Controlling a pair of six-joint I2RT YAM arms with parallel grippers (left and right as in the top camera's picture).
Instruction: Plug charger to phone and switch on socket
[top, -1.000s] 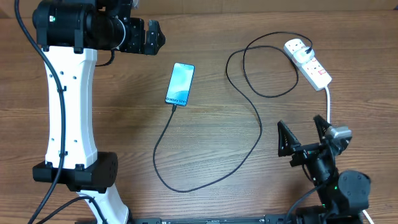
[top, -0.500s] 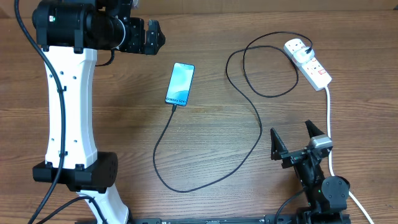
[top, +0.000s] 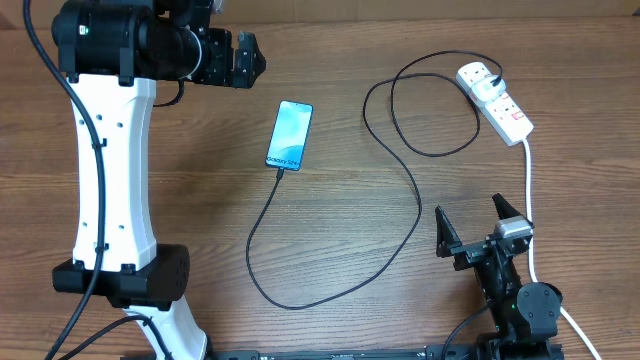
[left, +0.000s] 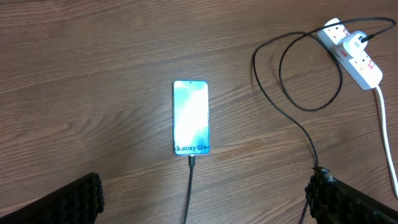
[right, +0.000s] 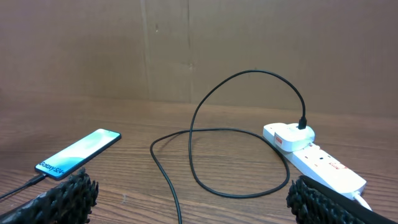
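Note:
The phone (top: 289, 135) lies flat mid-table, screen lit light blue; it also shows in the left wrist view (left: 190, 116) and the right wrist view (right: 79, 152). The black charger cable (top: 345, 285) has its tip at the phone's near end and loops across to its plug in the white socket (top: 496, 101), which also shows in the left wrist view (left: 354, 55) and right wrist view (right: 317, 162). My left gripper (top: 243, 60) is open, high at the back left of the phone. My right gripper (top: 472, 228) is open, low at the front right, apart from everything.
The thick white cord (top: 528, 205) runs from the socket down the right side past my right gripper. The left arm's white column (top: 110, 170) stands at the table's left. A brown board wall (right: 199, 43) backs the table.
The right arm moved down a little between one second and half a second ago, then held still. The left arm, phone and cable have not moved.

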